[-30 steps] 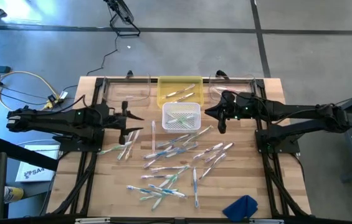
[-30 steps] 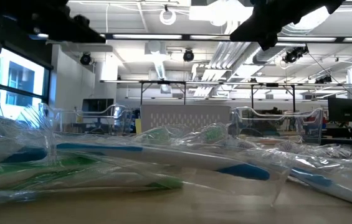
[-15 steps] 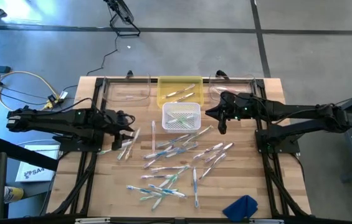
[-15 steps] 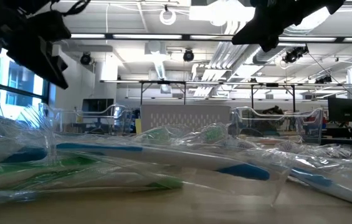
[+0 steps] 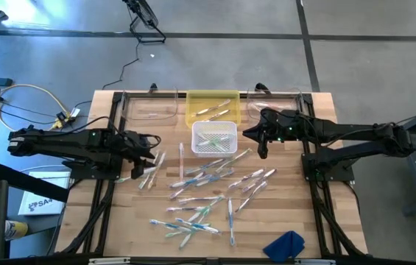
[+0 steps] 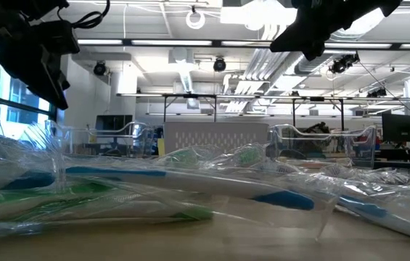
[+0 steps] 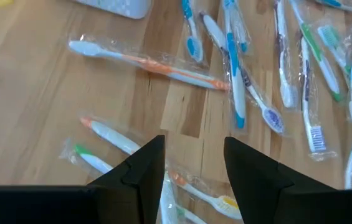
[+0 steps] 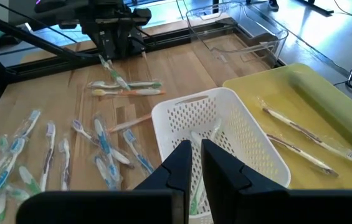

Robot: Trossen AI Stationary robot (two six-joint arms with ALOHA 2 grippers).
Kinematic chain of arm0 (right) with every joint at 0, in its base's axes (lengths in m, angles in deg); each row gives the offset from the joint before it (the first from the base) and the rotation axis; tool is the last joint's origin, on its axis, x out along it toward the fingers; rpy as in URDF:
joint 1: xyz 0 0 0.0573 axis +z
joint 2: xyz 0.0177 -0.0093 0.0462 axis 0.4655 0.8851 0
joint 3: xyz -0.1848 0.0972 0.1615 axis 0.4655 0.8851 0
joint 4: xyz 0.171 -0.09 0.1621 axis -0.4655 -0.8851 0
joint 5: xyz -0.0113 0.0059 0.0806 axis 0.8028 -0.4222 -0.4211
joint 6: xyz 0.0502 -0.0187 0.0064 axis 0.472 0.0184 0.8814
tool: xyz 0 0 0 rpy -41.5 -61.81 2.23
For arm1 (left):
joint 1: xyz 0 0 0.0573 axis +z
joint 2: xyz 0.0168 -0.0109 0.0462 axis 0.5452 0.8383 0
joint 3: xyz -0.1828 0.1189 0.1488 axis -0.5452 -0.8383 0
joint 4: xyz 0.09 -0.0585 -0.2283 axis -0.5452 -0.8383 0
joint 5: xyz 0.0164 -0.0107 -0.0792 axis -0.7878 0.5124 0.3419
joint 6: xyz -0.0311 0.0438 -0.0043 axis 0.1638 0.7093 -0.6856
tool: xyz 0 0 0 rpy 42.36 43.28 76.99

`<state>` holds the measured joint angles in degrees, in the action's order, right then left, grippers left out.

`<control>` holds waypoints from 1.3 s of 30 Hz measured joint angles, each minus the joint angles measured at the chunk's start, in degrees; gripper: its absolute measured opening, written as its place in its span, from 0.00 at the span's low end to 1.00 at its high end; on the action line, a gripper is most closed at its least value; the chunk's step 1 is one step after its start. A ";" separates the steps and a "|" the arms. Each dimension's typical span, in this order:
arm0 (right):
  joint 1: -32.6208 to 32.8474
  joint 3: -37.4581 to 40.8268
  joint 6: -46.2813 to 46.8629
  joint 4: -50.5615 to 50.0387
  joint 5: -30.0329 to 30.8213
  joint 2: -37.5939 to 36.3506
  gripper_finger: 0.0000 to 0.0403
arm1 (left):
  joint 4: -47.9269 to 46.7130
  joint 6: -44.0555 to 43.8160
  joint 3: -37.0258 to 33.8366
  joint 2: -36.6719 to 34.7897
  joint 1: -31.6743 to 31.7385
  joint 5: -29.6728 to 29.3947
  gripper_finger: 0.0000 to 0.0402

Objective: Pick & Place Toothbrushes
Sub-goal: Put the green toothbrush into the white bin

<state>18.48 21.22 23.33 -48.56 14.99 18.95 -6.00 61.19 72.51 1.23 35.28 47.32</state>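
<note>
Across the middle of the wooden counter (image 5: 112,221) lie the wrapped toothbrushes (image 5: 208,177), loosely scattered. The left gripper (image 5: 151,147), fingers spread and empty, hovers above the few at the pile's left edge. The right gripper (image 5: 261,149), clenched on nothing, hangs beside the white basket (image 5: 214,138).
</note>
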 joint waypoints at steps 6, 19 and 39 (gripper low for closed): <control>0.00 0.00 0.00 -0.09 0.00 0.00 0.07 | -1.64 2.17 0.01 0.00 -0.01 1.61 0.40; 0.00 0.00 -0.02 -0.50 0.11 0.00 0.07 | -17.14 3.24 0.04 5.47 -0.03 2.86 0.40; 0.00 0.00 -0.02 -0.57 0.15 0.01 0.07 | -13.73 3.47 0.04 16.46 -0.02 2.81 0.40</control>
<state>18.48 21.22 23.31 -49.12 15.15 18.97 -19.72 64.66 72.55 17.69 35.26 50.13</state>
